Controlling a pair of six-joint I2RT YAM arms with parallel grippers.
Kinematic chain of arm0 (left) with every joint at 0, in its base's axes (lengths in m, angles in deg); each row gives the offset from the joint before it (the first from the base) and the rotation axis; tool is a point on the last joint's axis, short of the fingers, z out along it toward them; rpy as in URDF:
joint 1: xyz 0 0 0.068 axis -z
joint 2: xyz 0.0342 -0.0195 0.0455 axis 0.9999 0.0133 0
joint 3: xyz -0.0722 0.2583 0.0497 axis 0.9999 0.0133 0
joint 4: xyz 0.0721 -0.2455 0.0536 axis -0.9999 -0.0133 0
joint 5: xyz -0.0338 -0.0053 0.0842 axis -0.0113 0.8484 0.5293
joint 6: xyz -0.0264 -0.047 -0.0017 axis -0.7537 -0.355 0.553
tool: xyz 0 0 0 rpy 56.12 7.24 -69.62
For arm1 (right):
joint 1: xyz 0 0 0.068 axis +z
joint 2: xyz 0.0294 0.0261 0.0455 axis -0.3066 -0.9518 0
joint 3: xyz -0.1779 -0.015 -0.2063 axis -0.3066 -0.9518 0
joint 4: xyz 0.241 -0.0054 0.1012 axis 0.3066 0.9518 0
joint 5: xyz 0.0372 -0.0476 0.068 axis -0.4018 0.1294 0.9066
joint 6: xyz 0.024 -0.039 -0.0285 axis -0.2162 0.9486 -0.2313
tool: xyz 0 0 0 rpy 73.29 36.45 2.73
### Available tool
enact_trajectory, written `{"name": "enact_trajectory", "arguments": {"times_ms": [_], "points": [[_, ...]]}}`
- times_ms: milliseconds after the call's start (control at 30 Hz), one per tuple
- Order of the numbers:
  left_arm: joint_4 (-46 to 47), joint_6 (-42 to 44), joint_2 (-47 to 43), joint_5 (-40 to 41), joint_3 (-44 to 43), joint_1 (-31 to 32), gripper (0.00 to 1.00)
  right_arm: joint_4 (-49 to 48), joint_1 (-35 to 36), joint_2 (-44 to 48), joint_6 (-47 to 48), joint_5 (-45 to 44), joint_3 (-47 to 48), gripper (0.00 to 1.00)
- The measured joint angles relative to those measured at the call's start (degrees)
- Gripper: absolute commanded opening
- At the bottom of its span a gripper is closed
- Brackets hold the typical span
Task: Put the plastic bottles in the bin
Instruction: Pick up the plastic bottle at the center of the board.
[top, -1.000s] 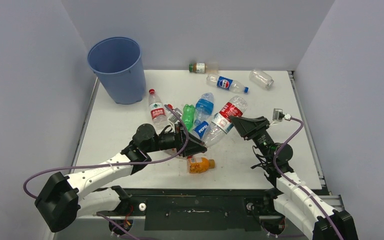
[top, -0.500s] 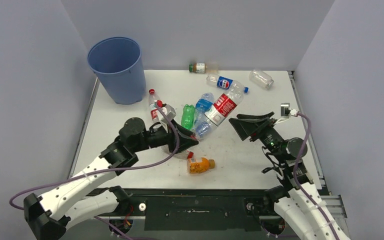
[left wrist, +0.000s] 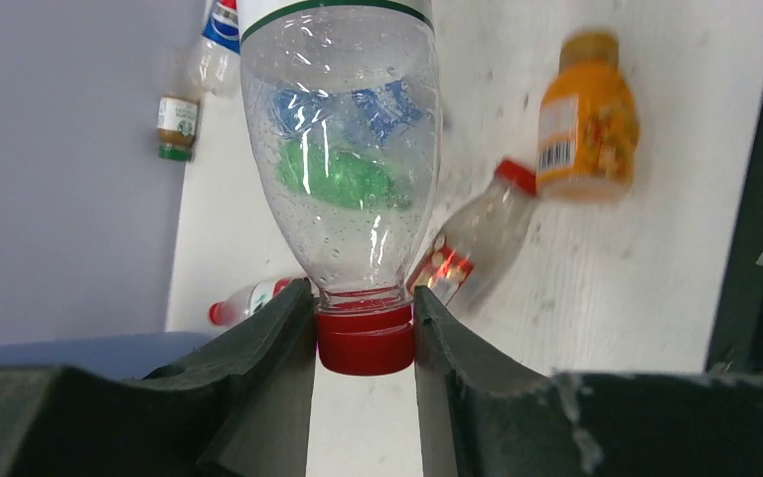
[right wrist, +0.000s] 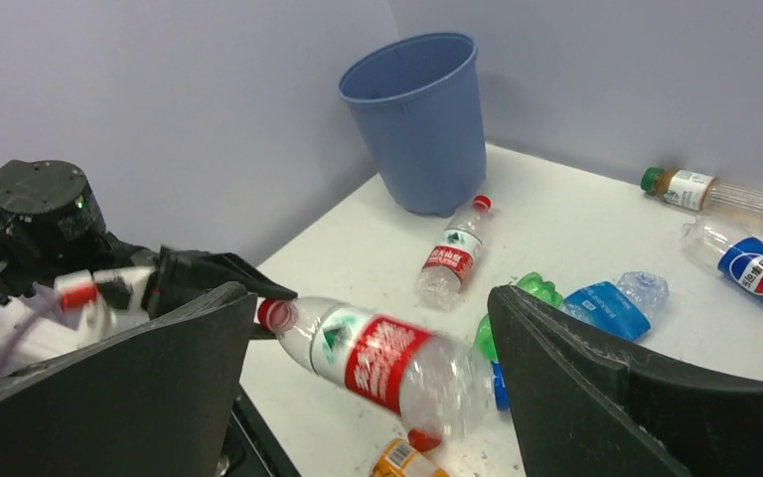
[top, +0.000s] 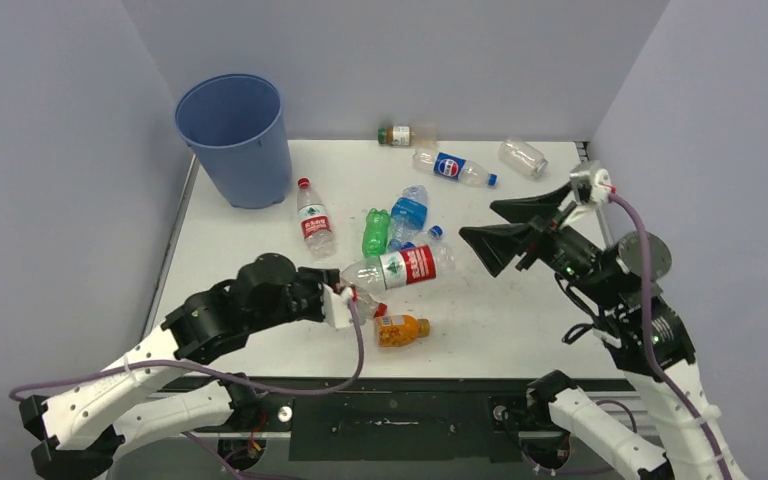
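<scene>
The left gripper [left wrist: 363, 313] is clamped on the red cap of the red-labelled bottle [top: 405, 267] (held level, off the table), which a second ago the right gripper [top: 478, 220] held by its far end. That one now gapes wide, drawn back right. The bin [top: 245, 165] stands far left, well apart.

One bin [top: 232, 135]; ten bottles [top: 405, 268] (one mostly hidden behind another): three red-labelled [top: 313, 222], one Pepsi [top: 450, 167], one green [top: 375, 232], one blue-tinted [top: 409, 213], one orange [top: 400, 328], one brown [top: 395, 134], one plain clear [top: 522, 156], one blue-capped [top: 436, 232].
</scene>
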Motion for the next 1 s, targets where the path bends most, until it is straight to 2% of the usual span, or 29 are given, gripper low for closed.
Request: {"name": "enact_trajectory", "arguments": {"times_ms": [100, 267, 400, 500, 633, 767, 1000], "points": [[-4.39, 10.78, 2.8, 8.66, 1.16, 6.99, 0.0, 5.09, 2.97, -7.74, 4.5, 0.63, 6.71, 0.9], [-4.31, 26.53, 4.04, 20.13, 5.14, 16.52, 0.0, 12.31, 10.05, -21.4, 10.88, 1.95, 11.67, 0.9], [0.55, 37.77, 2.89, 25.77, 7.72, 18.16, 0.0, 17.7, 15.74, -28.5, 14.49, 2.45, 11.06, 0.9], [4.55, 44.02, 1.7, 27.82, 8.39, 18.49, 0.0, 19.74, 18.53, -28.59, 16.63, 3.15, 8.74, 0.9], [8.63, 48.61, -1.2, 27.36, 9.09, 19.3, 0.0, 19.3, 20.31, -25.2, 18.67, 3.52, 4.07, 0.9], [10.51, 49.33, -3.41, 24.98, 11.04, 19.58, 0.0, 18.08, 20.92, -20.63, 20.28, 2.78, 0.35, 0.9], [8.37, 43.3, -3.72, 18.69, 8.31, 19.69, 0.0, 17.29, 23.34, -14.71, 23.3, -2.23, -2.89, 0.9]]}}
